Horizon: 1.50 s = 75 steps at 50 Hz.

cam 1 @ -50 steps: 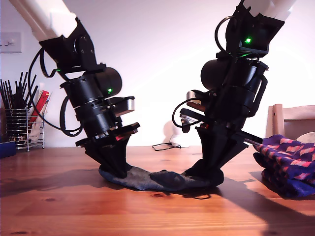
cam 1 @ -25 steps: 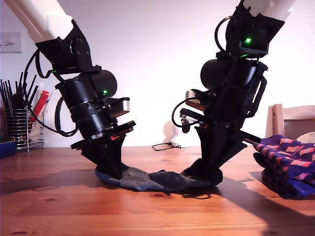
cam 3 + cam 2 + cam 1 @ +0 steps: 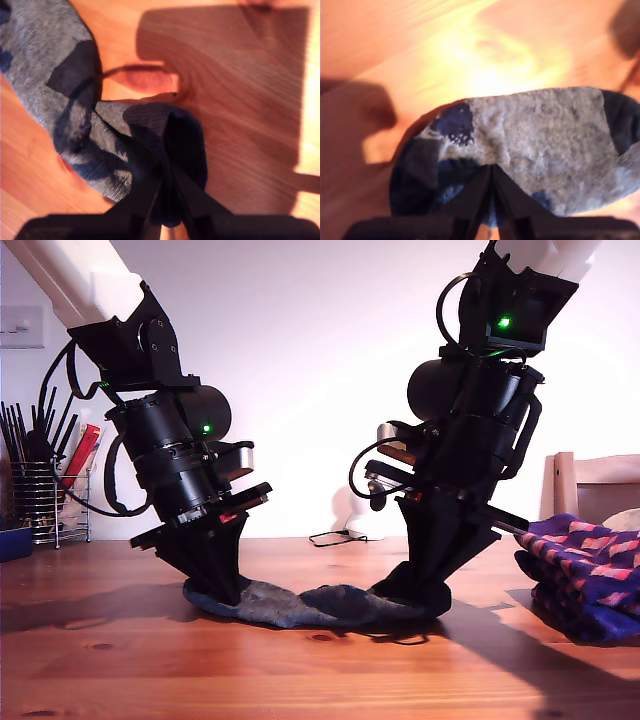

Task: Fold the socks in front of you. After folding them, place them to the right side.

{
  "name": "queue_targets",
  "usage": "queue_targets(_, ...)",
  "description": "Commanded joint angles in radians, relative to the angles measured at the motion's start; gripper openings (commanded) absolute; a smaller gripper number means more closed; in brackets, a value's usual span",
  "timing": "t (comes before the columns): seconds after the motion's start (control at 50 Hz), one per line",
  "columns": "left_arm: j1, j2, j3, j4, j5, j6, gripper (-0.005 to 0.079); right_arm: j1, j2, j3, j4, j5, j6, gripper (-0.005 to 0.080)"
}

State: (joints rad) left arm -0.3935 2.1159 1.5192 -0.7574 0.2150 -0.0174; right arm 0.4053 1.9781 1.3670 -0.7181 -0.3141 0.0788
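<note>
My first gripper (image 3: 491,172) and second gripper (image 3: 167,167) each pinch an end of the grey sock (image 3: 300,602) lying on the bench (image 3: 300,670). Only the exterior view shows the checked socks (image 3: 585,575) at its right.

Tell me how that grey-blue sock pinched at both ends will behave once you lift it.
The grey-blue sock will probably sag in the middle: it already lies limp and rumpled between my first gripper and my second gripper. It looks thin and light, bunching at the jaws. The fuzzy knit likely grips rather than slips.
</note>
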Motion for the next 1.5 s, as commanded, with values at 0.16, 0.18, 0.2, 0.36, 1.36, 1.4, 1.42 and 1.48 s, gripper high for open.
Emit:
queue_targets(0.16, 0.013, 0.084, -0.059, -0.089, -0.085, -0.123, -0.0022, -0.009, -0.023, 0.006, 0.02, 0.098, 0.133, -0.0013)
queue_targets(0.18, 0.011, 0.084, -0.059, -0.092, -0.086, -0.135, -0.0022, -0.009, -0.023, 0.006, 0.022, 0.114, 0.136, -0.0013)
queue_targets(0.2, 0.009, 0.084, -0.059, -0.092, -0.086, -0.143, -0.0022, -0.009, -0.023, 0.006, 0.024, 0.128, 0.137, -0.0013)
queue_targets(0.36, 0.006, 0.084, -0.059, -0.102, -0.077, -0.196, -0.0022, -0.011, -0.031, 0.006, 0.042, 0.256, 0.165, -0.0013)
queue_targets(1.36, -0.043, -0.101, -0.058, 0.128, 0.256, -0.029, -0.0022, -0.016, -0.035, 0.012, 0.112, 0.269, 0.149, -0.0013)
queue_targets(1.4, -0.043, -0.101, -0.058, 0.129, 0.254, -0.022, -0.0021, -0.016, -0.035, 0.012, 0.112, 0.268, 0.143, -0.0013)
queue_targets(1.42, -0.043, -0.101, -0.058, 0.129, 0.252, 0.0, -0.0016, -0.016, -0.035, 0.012, 0.111, 0.268, 0.14, -0.0013)
queue_targets(1.48, -0.037, -0.101, -0.058, 0.132, 0.244, 0.047, 0.0029, -0.016, -0.035, 0.012, 0.108, 0.268, 0.13, -0.0013)
